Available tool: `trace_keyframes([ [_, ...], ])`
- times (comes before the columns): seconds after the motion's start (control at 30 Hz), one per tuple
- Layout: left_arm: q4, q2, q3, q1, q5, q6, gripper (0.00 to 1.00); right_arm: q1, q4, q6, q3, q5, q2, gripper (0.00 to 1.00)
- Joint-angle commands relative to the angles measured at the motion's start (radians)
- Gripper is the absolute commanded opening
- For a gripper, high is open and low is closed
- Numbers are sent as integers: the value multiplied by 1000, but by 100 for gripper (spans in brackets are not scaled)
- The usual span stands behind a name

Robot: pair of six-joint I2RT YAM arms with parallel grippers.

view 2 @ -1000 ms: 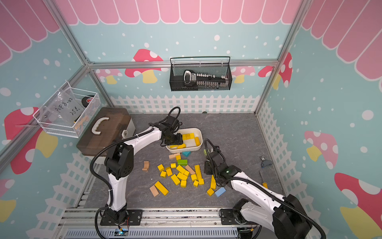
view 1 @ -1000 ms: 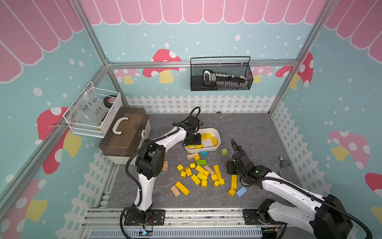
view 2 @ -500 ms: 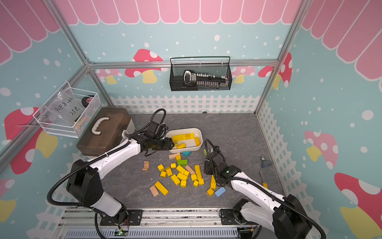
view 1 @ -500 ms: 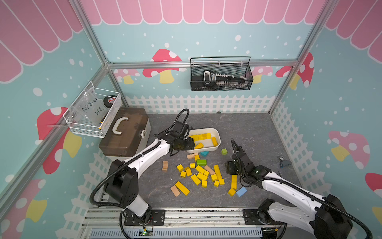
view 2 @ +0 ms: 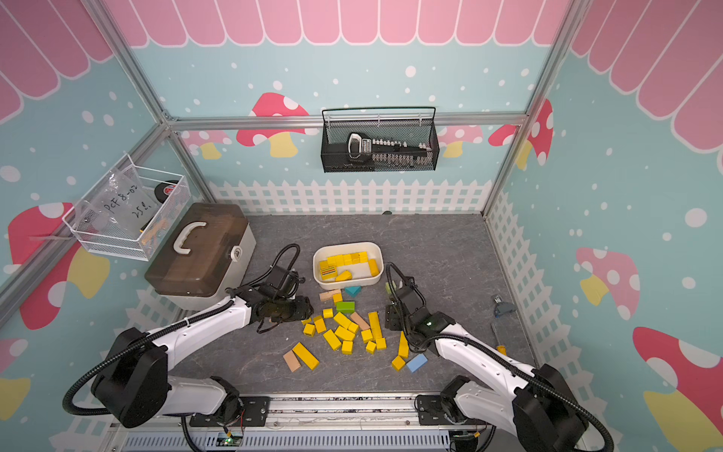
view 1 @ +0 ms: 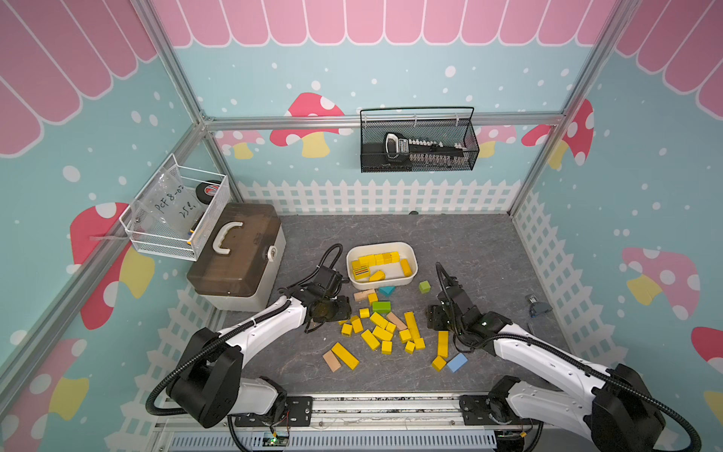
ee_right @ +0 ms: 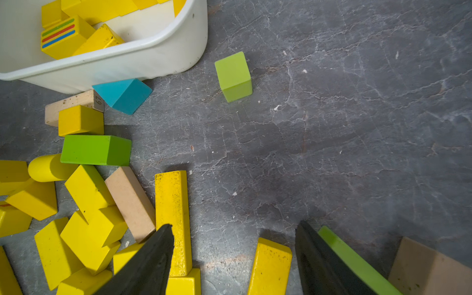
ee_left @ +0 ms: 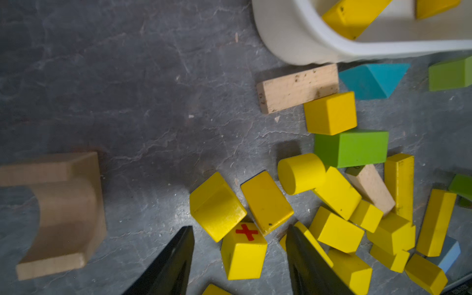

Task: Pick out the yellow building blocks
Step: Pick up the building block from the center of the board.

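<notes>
Several yellow building blocks (view 1: 378,332) lie loose in a pile on the grey mat, seen in both top views. More yellow blocks (view 1: 375,260), one with coloured stripes (ee_right: 62,33), sit in the white tray (view 1: 411,271). My left gripper (ee_left: 240,229) is open at the pile's left edge, its fingers on either side of a yellow cube with a red cross (ee_left: 244,255), apart from it. My right gripper (ee_right: 235,224) is open at the pile's right edge, with the end of a yellow bar (ee_right: 270,265) between its fingers, untouched. A long yellow bar (ee_right: 172,217) lies beside one finger.
Mixed into the pile are tan blocks (view 1: 397,321), a green brick (view 1: 381,306) and a teal wedge (view 1: 386,290). A green cube (view 1: 424,287) and a light blue block (view 1: 457,362) lie apart. A tan arch block (ee_left: 63,212) lies near my left gripper. A brown-lidded case (view 1: 234,254) stands at the left.
My left arm has swung from over the tray down to the left edge of the pile. My right gripper has stayed in place and opened somewhat wider.
</notes>
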Motion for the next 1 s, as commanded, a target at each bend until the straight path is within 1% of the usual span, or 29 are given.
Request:
trace_keyframes([
  [0.0, 45, 9, 0, 2, 4, -23, 62, -3, 7, 21, -1, 3, 15, 75],
  [0.2, 57, 61, 1, 5, 9, -29, 62, -4, 8, 21, 5, 2, 29, 75],
  [0.33, 40, 125, 34, 6, 20, -23, 62, -3, 8, 22, 7, 1, 32, 75],
  [0.63, 32, 213, 90, 11, 40, 1, 62, -4, 8, 21, 8, 1, 37, 75],
  [0.77, 28, 241, 111, 12, 45, 11, 57, -3, 7, 21, 9, 1, 37, 75],
  [0.97, 30, 242, 110, 12, 55, 14, 45, -4, 8, 22, 6, 2, 32, 75],
])
